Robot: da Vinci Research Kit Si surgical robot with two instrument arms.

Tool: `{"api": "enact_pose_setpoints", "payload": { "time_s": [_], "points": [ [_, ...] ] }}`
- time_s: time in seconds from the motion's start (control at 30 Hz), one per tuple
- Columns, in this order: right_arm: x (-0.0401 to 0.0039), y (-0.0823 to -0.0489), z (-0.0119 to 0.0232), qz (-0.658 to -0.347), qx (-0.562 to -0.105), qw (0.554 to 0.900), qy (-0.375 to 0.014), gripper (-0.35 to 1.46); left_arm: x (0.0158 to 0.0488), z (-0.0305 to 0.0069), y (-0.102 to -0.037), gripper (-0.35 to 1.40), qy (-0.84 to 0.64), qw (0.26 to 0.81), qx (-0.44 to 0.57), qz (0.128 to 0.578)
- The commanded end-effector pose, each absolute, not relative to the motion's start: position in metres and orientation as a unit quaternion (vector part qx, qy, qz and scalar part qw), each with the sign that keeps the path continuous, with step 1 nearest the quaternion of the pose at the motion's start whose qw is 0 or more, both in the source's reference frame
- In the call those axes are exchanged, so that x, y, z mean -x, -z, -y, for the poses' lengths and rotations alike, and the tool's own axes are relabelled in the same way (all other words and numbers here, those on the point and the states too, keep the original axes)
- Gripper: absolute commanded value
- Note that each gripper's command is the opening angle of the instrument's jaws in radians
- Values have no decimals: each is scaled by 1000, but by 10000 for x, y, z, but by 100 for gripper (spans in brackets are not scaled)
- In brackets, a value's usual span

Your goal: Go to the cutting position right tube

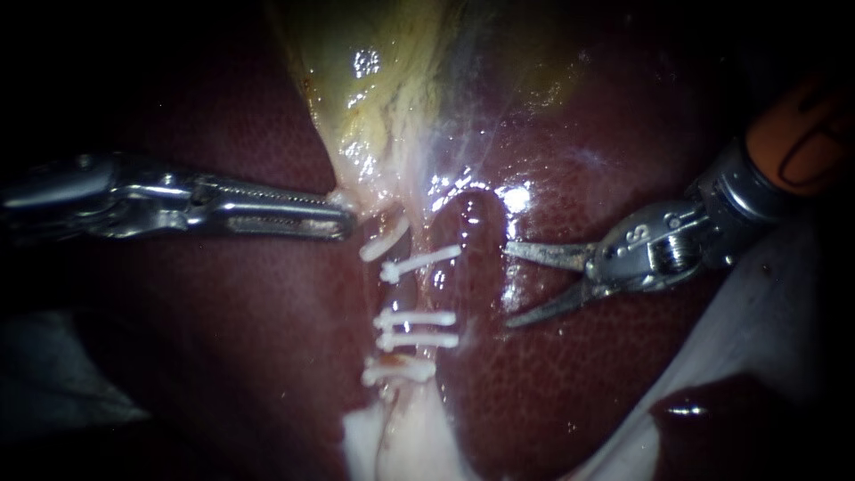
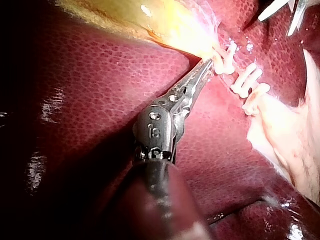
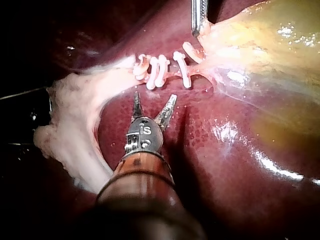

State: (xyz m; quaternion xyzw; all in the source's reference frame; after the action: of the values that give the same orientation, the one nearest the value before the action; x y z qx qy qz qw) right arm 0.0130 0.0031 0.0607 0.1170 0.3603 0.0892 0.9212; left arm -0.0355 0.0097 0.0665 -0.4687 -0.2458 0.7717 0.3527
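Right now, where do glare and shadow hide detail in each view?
Endoscope view: glare on the liver beside the clips; the shaft of the left instrument sinks into darkness. Left wrist view: the gallbladder is washed out by light near the left instrument's tip. Right wrist view: bright streaks on the liver; the shaft of the right instrument lies in shadow.

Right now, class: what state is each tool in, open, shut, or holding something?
Left tool: shut on the gallbladder at its neck.
Right tool: open, holding nothing.
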Motion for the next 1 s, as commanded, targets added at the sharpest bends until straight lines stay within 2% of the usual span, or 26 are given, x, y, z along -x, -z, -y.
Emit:
{"api": "enact_pose_setpoints", "payload": {
  "time_s": [0.03, 0.2, 0.47, 0.57, 0.8, 1.0],
  "points": [
    [-129, -606, -31, -360, -117, 921, -89, 143, 353, -98, -663, -35, -771, 353, 469, 247],
    [-129, -606, -31, -360, -117, 921, -89, 143, 340, -104, -637, -35, -769, 354, 468, 253],
    [-133, -606, -30, -369, -132, 916, -85, 143, 324, -117, -582, -35, -763, 354, 486, 237],
    [-141, -609, -28, -387, -162, 905, -71, 143, 325, -115, -579, -35, -763, 355, 486, 236],
    [-166, -628, -13, -412, -234, 873, -120, 143, 324, -115, -579, -35, -763, 355, 486, 236],
    [-182, -664, -2, -412, -282, 854, -146, 143, 325, -115, -579, -35, -763, 355, 486, 236]
  ]
}}
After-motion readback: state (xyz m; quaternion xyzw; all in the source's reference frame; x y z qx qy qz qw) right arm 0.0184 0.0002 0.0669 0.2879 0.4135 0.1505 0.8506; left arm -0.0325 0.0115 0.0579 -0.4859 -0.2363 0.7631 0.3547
